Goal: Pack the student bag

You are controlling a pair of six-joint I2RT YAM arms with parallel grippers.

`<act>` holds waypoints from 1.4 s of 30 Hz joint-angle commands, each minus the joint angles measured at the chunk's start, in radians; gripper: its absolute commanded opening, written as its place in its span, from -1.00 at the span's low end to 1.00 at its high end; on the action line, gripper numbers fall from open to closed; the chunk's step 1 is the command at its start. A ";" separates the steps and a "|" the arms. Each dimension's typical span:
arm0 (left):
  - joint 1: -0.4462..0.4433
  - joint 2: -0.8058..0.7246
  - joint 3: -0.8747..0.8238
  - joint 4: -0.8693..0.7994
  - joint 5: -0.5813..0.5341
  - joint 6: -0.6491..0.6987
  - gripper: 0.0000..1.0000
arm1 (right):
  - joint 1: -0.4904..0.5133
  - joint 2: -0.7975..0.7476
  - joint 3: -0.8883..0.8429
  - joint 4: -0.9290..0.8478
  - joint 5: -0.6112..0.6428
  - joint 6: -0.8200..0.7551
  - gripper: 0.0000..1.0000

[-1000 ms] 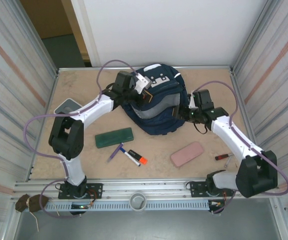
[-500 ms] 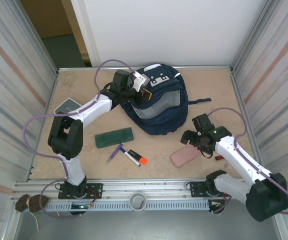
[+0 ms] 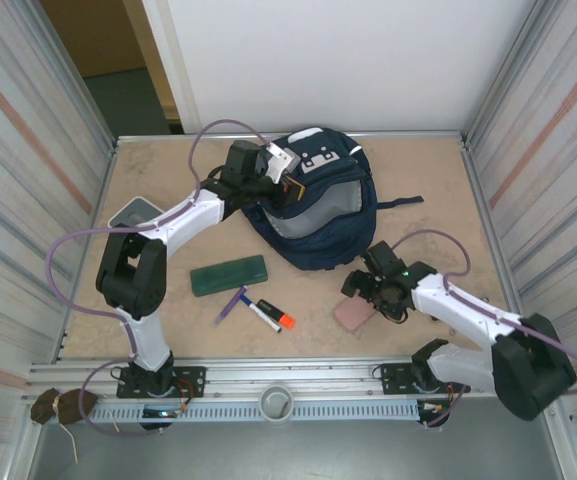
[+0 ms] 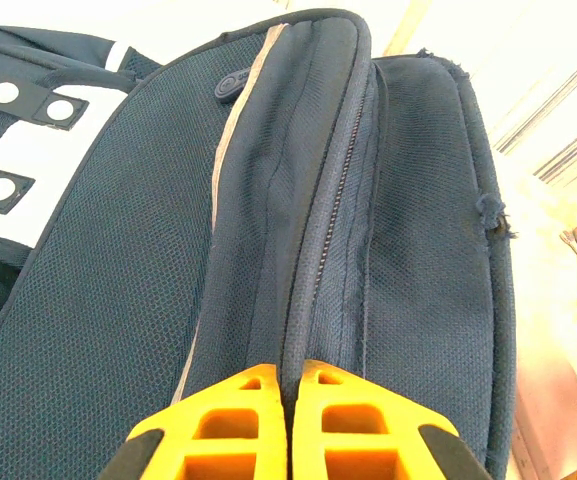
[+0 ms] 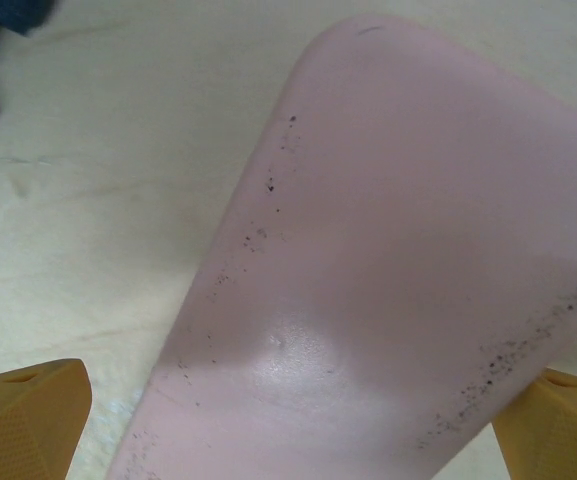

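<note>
My left claw [image 4: 290, 375] is pinched shut on the bag [image 4: 118, 250] at its zipper seam; my right claw [image 5: 290, 405] gapes wide, straddling the pink case [image 5: 388, 200] on the desk [image 5: 98, 200].

The tan table [image 3: 168, 180] carries the student bag [image 3: 318, 215], a green case [image 3: 228, 275], a marker [image 3: 271, 315] and a pink case [image 3: 353, 313].

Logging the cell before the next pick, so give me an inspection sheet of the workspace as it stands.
Surface: pale table, no spills seen.
Job's things: student bag mid-table, top opening gaping.
Clutter: pink case, green case, blue pen, orange-capped marker, grey device at the left edge.
Grippers: left gripper shut on the student bag's zip edge; right gripper open, straddling the pink case.
Cables: purple cables loop off both arms.
Surroundings: corrugated side walls, white back wall.
</note>
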 commanded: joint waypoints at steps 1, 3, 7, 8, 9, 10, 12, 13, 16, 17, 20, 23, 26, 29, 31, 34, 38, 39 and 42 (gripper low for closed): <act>0.001 -0.047 -0.001 0.049 0.011 -0.010 -1.00 | 0.058 0.089 0.078 0.024 0.107 -0.031 0.99; 0.001 -0.050 -0.001 0.038 0.009 -0.004 -1.00 | 0.105 0.132 0.098 0.022 0.141 -0.034 0.99; 0.001 -0.056 -0.005 0.030 0.006 0.004 -1.00 | 0.176 0.206 0.120 0.004 0.179 -0.022 0.99; 0.001 -0.056 -0.007 0.030 0.005 0.005 -1.00 | 0.194 0.216 0.119 0.001 0.182 -0.016 0.98; 0.001 -0.058 -0.007 0.030 0.006 0.007 -1.00 | 0.212 0.227 0.118 -0.006 0.186 -0.005 0.97; 0.001 -0.059 -0.007 0.028 0.004 0.008 -1.00 | 0.229 0.237 0.113 -0.011 0.191 0.004 0.95; 0.001 -0.061 -0.010 0.025 0.002 0.011 -1.00 | 0.253 0.247 0.098 -0.007 0.187 0.026 0.88; 0.001 -0.062 -0.011 0.025 -0.002 0.013 -1.00 | 0.261 0.249 0.086 0.004 0.182 0.037 0.81; 0.001 -0.071 -0.013 0.027 -0.009 0.014 -1.00 | 0.268 0.240 0.073 0.024 0.179 0.043 0.58; 0.001 -0.074 -0.011 0.027 -0.010 0.014 -1.00 | 0.267 0.233 0.080 0.016 0.189 0.032 0.49; 0.001 -0.084 0.008 0.029 0.004 0.014 -1.00 | 0.248 0.181 0.115 -0.019 0.219 -0.028 0.14; 0.003 -0.090 0.040 0.029 0.013 -0.002 -1.00 | 0.210 0.100 0.149 -0.049 0.220 -0.114 -0.08; 0.010 -0.089 0.073 0.038 0.034 -0.031 -1.00 | 0.176 0.004 0.188 -0.060 0.181 -0.200 -0.21; 0.018 -0.074 0.117 0.040 0.059 -0.073 -1.00 | 0.154 -0.056 0.246 -0.073 0.126 -0.268 -0.25; 0.022 -0.061 0.139 0.051 0.080 -0.100 -1.00 | 0.130 -0.058 0.293 -0.064 0.080 -0.316 -0.26; 0.034 -0.041 0.175 0.071 0.134 -0.164 -1.00 | 0.063 -0.022 0.359 -0.025 -0.040 -0.379 -0.27; 0.054 -0.006 0.225 0.100 0.199 -0.251 -1.00 | -0.071 0.084 0.454 0.069 -0.246 -0.438 -0.28; 0.057 0.001 0.238 0.094 0.206 -0.253 -1.00 | -0.100 0.119 0.482 0.080 -0.288 -0.445 -0.28; 0.063 0.019 0.271 0.082 0.216 -0.268 -1.00 | -0.162 0.220 0.529 0.159 -0.353 -0.405 -0.28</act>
